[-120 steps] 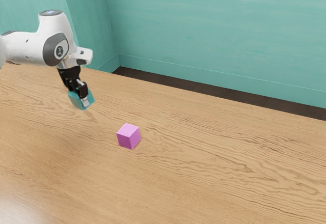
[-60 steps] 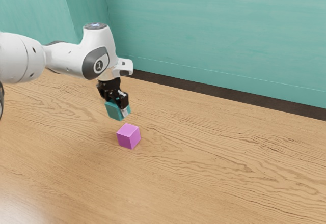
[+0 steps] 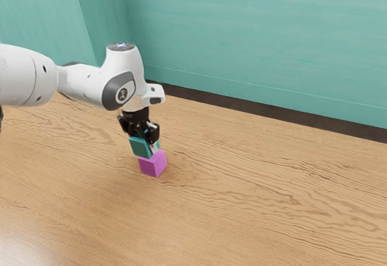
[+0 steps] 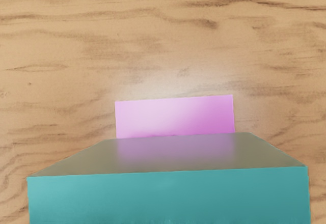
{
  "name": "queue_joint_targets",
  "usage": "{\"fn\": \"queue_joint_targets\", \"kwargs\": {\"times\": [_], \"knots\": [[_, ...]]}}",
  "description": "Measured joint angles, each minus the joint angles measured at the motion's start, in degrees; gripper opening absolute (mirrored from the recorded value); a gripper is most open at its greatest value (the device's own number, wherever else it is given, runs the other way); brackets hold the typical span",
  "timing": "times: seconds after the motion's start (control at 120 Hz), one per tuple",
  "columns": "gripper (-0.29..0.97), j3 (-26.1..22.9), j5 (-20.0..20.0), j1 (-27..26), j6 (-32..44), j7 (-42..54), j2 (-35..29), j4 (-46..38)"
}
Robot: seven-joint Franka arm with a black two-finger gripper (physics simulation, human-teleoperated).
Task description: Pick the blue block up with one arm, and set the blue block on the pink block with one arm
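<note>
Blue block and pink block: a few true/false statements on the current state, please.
1. The gripper is shut on the blue block. True.
2. The pink block sits on the wooden table. True.
3. The blue block lies on the table beside the pink block. False: it is held in the gripper just over the pink block.
4. The arm comes in from the exterior view's right. False: it comes in from the exterior view's left.

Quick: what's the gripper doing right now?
Gripper: closed, holding the blue block right over the pink block.
</note>
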Motion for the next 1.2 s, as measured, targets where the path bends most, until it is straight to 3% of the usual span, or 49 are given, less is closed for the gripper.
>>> {"fn": "queue_joint_targets", "kwargs": {"times": [0.617,0.7,0.975,1.2], "knots": [[0.28,-0.52,2.15,0.15,1.39,-5.24,3.17,1.72],[0.42,-0.52,1.66,0.12,1.51,-5.25,3.28,1.75],[0.56,-0.52,0.33,0.07,1.68,-4.15,3.19,1.79],[0.62,-0.52,0.34,-0.23,1.6,-3.56,-0.45,1.79]]}}
